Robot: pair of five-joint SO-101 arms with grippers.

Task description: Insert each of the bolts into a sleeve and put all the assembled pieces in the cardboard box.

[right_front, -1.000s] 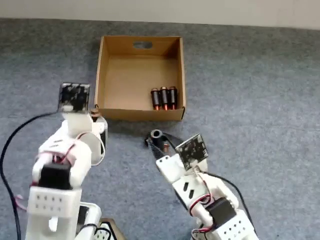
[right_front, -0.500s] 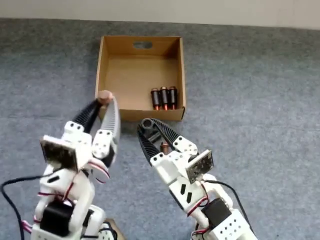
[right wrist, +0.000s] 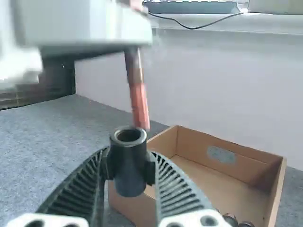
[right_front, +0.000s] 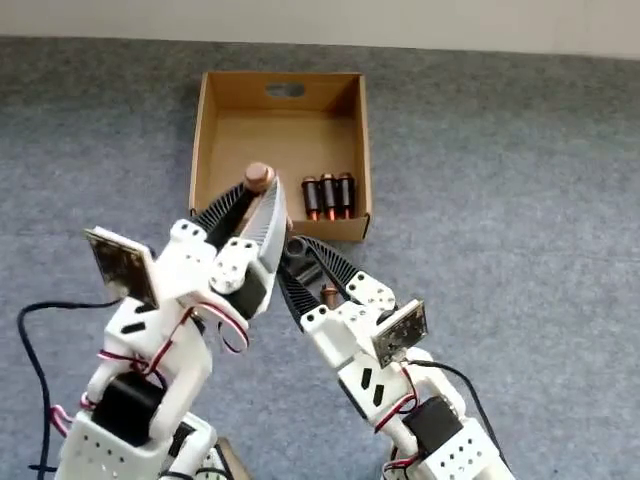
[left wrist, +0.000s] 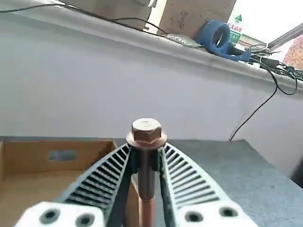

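Note:
My left gripper (right_front: 256, 192) is shut on a copper bolt (left wrist: 146, 161), held upright with its hex head (right_front: 259, 177) on top, above the near wall of the cardboard box (right_front: 213, 120). My right gripper (right_front: 297, 254) is shut on a black sleeve (right wrist: 128, 161), open end up, just in front of the box. In the right wrist view the bolt (right wrist: 137, 97) hangs directly above the sleeve mouth, its tip a little behind the rim. Three assembled pieces (right_front: 328, 196) lie side by side in the box's near right corner.
Another small copper part (right_front: 329, 293) shows between the right arm's fingers, low by the grey carpet (right_front: 500, 180). A black cable (right_front: 40, 310) trails at the left. Open carpet lies to the right of the box.
My left arm has lifted and swung right with the bolt, from the box's left front corner to above the sleeve. My right gripper raised the sleeve upright and then held still.

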